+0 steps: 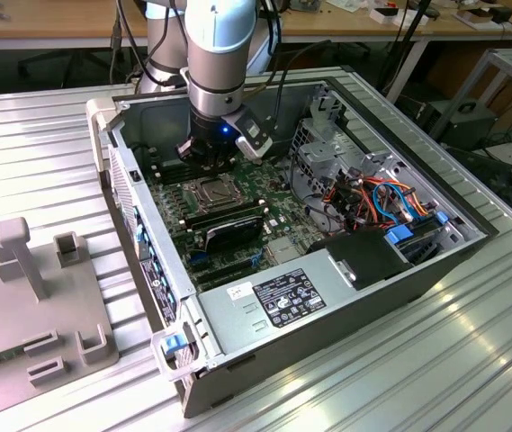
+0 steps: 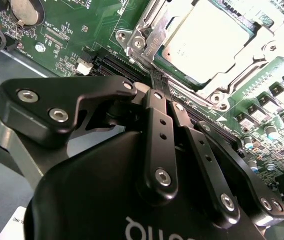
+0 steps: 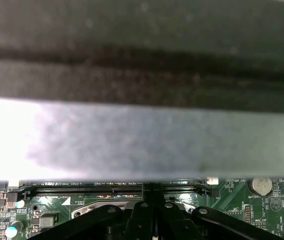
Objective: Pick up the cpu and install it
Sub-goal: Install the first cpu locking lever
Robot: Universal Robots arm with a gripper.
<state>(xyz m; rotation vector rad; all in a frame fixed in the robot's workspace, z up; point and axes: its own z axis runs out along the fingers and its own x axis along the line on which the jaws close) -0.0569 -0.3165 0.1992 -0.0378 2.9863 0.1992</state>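
Tool (image 2: 157, 82) shut beside socket edge — cpu (image 2: 206, 37) seated inside frame.

An open grey metal computer case (image 1: 327, 297) lies on its side on the ribbed silver aluminium worktop (image 1: 49, 144). Inside it, the green motherboard (image 1: 238, 202) carries long black memory sticks (image 1: 229, 225) at its centre. At four o'clock of the board sits a silver power supply box with a white label (image 1: 282, 301). Orange and blue cables (image 1: 390, 202) bunch at three o'clock. A grey plastic fixture tray with upright posts (image 1: 31, 306) rests at nine o'clock of the case. In the second wrist view a round silver coin battery (image 2: 26, 10) sits on the board.
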